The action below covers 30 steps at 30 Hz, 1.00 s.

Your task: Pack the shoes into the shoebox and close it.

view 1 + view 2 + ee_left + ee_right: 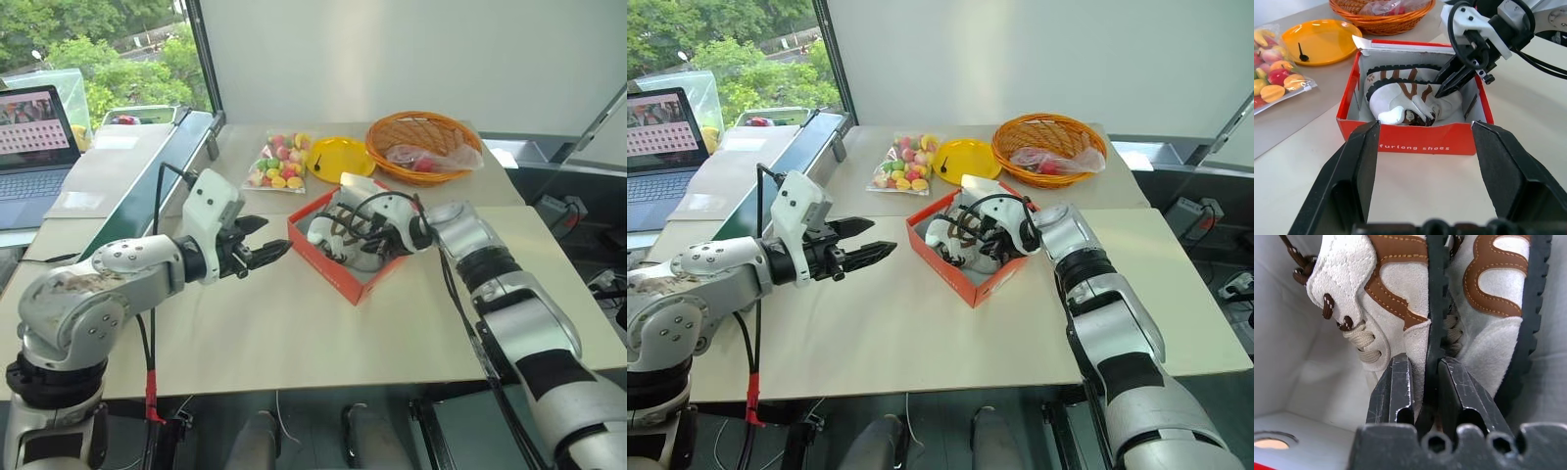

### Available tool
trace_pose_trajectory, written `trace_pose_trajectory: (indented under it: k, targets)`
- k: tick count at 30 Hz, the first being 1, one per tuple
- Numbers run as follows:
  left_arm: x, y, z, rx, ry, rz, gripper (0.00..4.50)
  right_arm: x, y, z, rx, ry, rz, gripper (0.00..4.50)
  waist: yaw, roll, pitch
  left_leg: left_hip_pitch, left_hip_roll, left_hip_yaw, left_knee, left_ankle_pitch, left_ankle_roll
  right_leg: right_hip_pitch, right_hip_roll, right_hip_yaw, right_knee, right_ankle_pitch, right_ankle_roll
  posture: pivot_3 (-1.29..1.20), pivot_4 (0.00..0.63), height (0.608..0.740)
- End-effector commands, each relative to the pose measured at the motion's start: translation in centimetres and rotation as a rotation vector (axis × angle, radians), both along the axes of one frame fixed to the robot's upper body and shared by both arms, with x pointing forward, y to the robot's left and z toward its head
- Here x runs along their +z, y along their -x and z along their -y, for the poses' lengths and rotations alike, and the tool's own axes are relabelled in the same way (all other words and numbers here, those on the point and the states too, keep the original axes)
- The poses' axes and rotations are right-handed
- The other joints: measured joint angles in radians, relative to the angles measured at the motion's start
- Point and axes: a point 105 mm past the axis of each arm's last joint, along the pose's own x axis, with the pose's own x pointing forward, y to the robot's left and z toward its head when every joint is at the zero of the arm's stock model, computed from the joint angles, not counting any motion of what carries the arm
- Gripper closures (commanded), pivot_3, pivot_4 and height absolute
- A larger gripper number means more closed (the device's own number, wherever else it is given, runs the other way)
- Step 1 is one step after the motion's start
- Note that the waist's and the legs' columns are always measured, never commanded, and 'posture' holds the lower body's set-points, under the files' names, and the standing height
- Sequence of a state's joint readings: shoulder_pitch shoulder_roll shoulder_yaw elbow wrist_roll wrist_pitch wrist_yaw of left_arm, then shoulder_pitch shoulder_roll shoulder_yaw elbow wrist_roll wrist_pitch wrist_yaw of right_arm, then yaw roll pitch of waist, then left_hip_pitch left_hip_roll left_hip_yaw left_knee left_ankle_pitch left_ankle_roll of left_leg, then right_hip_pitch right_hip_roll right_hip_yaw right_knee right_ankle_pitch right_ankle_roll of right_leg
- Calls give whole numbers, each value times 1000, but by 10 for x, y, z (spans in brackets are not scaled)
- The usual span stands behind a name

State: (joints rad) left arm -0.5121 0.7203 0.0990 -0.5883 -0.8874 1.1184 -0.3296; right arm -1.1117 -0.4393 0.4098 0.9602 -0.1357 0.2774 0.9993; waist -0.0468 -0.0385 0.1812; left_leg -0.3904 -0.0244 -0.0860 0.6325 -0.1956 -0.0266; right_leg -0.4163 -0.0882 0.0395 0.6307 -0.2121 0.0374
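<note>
Right tool pinches shoes inside shoebox; left tool apart.

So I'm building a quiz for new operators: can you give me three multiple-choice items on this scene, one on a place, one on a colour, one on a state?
1. Where are the shoes?
A. On the yellow plate
B. Inside the shoebox
C. In the basket

2. What colour is the outside of the shoebox?
A. Orange-red
B. Blue
C. Green

3. How does the right gripper stand?
A. Wide open above the table
B. Shut on a bag of sweets
C. Shut on a shoe's sole edge

Answers:
1 B: both shoes lie on their sides between the box's white walls.
2 A: the front wall with its white print is orange-red.
3 C: in the right wrist view its two fingers pinch the dark sole edge, while the left gripper hangs open beside the box.
</note>
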Motion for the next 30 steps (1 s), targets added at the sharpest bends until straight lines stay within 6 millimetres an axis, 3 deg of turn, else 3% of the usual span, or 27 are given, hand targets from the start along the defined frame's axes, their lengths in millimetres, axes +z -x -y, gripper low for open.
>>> trace_pose_trajectory:
  k: [1,13,20,22,25,30]
  targets:
    - [12,3,7,-15,13,65,1333,-18,2,21,16,204,-6,4163,2,0,0,1,0,0,0,0,0,1,0,0,0,0,0,0,150,740]
    - [7,2,24,-40,60,67,1333,-13,7,38,304,621,135,4163,7,0,0,7,-1,-1,0,0,0,10,-1,-1,-2,-5,8,0,150,740]
    - [9,-2,28,-55,68,76,1333,-12,13,36,352,662,166,4163,7,0,0,7,-2,-1,0,0,-1,10,-2,-1,-3,-5,8,0,150,740]
    - [10,-3,29,-60,69,79,1333,-10,15,32,342,625,147,3175,6,0,0,7,-2,-1,0,-1,-1,10,-2,0,-3,-5,8,0,150,740]
    - [10,-3,30,-66,69,82,1333,-6,19,26,324,549,127,2181,4,0,0,7,-2,-1,0,-1,-1,10,-2,0,-3,-5,8,0,150,740]
    - [11,-4,30,-77,58,85,1333,24,26,9,284,371,120,488,0,0,0,6,-2,-1,0,-1,-1,9,-2,0,-3,-4,8,0,150,740]
